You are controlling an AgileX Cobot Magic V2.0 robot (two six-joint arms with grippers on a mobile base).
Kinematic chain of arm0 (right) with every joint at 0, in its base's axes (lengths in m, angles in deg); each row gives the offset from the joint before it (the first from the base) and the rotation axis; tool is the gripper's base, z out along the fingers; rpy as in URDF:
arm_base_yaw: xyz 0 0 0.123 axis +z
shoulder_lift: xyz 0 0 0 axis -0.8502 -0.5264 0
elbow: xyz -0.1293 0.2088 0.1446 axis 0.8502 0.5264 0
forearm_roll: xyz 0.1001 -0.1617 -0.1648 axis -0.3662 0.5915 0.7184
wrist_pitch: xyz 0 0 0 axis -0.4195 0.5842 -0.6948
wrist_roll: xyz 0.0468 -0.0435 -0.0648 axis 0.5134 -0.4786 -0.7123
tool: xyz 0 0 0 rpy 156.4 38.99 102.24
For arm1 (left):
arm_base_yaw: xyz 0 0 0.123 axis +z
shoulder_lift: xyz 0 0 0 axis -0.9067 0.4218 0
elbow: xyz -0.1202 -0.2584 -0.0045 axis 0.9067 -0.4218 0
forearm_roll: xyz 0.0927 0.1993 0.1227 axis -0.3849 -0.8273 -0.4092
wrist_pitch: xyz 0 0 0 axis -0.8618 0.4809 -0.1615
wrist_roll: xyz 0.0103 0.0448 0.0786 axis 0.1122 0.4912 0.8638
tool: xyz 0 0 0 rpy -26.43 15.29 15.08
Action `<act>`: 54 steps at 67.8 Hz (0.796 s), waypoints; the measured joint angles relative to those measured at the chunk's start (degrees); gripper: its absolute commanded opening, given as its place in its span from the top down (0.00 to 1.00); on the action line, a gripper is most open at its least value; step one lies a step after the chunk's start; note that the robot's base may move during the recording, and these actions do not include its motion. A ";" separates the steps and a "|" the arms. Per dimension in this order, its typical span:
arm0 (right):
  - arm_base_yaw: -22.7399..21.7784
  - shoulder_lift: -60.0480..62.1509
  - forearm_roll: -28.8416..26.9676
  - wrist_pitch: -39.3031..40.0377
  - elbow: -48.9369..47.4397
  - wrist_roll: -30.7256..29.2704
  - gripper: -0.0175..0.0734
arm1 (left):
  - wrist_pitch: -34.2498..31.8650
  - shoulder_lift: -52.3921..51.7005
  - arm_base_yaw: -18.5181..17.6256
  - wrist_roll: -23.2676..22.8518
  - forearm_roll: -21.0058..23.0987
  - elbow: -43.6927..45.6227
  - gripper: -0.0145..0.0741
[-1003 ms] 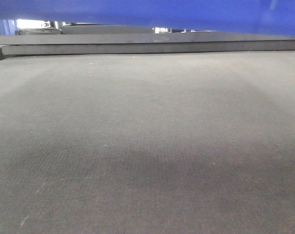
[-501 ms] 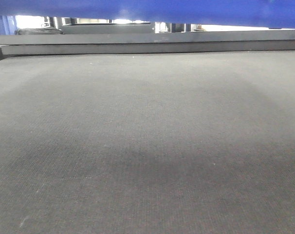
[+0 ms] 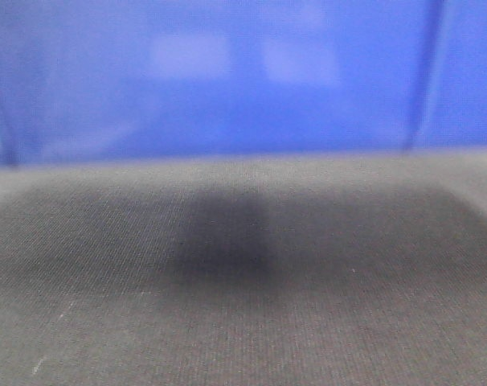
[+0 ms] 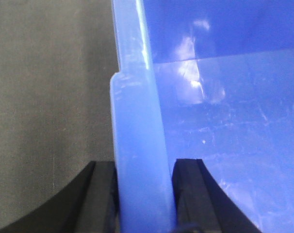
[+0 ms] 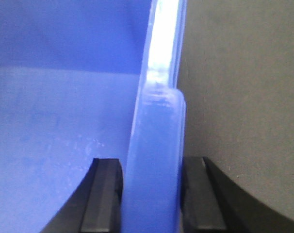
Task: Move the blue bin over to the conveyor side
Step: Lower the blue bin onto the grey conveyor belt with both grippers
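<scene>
The blue bin [image 3: 243, 80] fills the upper part of the front view, blurred, and its lower edge hangs above the dark woven belt of the conveyor side [image 3: 243, 305], with a shadow in front of it. In the left wrist view my left gripper [image 4: 143, 194] is shut on the bin's thick rim [image 4: 137, 121], one black finger [image 4: 101, 194] outside and one inside. My right gripper [image 5: 152, 194] is shut on the opposite rim [image 5: 156, 126] in the same way. The belt shows beside the bin in both wrist views [image 4: 45, 97] [image 5: 239, 97].
The bin was only a blue strip along the top of the front view. It has since come down and now covers the upper part, hiding the dark rail and the background behind it.
</scene>
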State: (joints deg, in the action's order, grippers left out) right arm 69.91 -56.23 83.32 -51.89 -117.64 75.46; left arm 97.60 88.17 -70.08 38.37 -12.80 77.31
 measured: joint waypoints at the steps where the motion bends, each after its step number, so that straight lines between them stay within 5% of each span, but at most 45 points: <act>1: 0.00 -0.62 0.09 0.15 0.00 -0.11 0.89 | -0.24 0.45 0.00 0.00 -0.19 0.00 0.85; 26: 0.00 -12.42 1.70 2.95 0.00 -0.37 0.88 | -1.58 10.68 0.00 0.23 -1.80 0.00 0.79; 34: 0.00 -13.16 1.83 3.05 0.00 -0.37 0.69 | -1.68 11.39 0.00 0.27 -1.83 0.00 0.60; 45: 0.00 -12.91 2.45 4.43 -0.50 -0.61 0.22 | -2.74 11.01 0.00 0.94 -2.76 0.61 0.22; 49: 0.00 -12.53 2.85 4.59 -0.79 -0.61 0.18 | -2.86 10.77 0.00 1.37 -2.91 0.61 0.14; 54: 0.00 -12.15 2.94 4.53 -0.79 -0.61 0.19 | -2.49 10.57 0.00 1.37 -2.91 0.61 0.16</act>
State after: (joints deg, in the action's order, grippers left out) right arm 69.91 -68.38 86.27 -47.36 -118.44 74.85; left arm 95.11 98.74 -70.08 39.75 -15.71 77.92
